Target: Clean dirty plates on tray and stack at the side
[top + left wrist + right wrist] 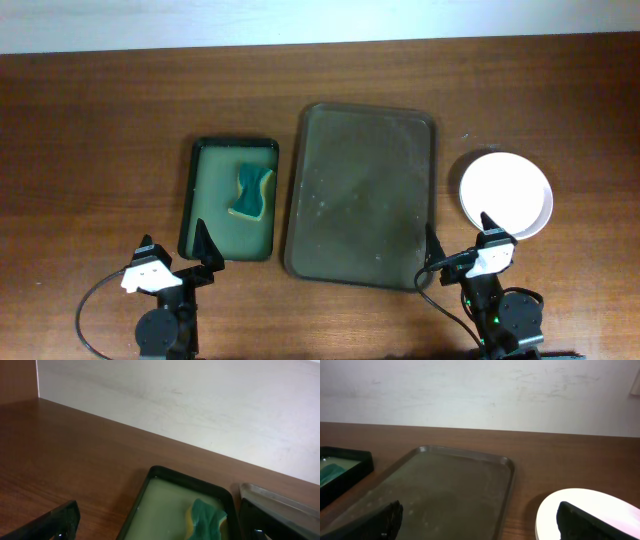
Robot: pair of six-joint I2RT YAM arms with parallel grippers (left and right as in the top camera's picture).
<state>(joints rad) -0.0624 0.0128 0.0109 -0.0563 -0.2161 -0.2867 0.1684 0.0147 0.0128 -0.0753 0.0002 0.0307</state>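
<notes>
**Item 1, plates** (505, 193): round, white and shallow, lying on the table just right of the tray, near its right rim but apart from it. A second rim edge shows slightly offset at the right side, so there is more than one in the pile; the exact count cannot be told. The top face is plain white. In the right wrist view the pile (590, 510) sits low at the right, partly behind a dark finger.

**Item 2, tray** (362, 195): large, dark olive-brown, rectangular with rounded corners and a raised rim, at the table's centre. Its floor shows faint pale specks and smears. The right wrist view shows the tray (445, 490) stretching from the near left toward the back wall.

**Item 3, right gripper** (460, 235): at the near edge of the table, by the tray's near right corner, with fingers spread wide and nothing between them. Its outer finger overlaps the near rim of the plates in the overhead view; contact cannot be told.

**Item 4, left gripper** (175, 240): at the near edge, before the green tray, with fingers (55, 522) spread apart and gripping nothing.

**Item 5, green tray** (234, 144): smaller and dark-rimmed, just left of the tray, holding a sponge.

**Item 6, sponge** (251, 192): teal over a yellow layer, lying in that tray toward the right side.

**Item 7, table** (100, 130): brown wood grain, with a pale wall (200, 400) behind
</notes>
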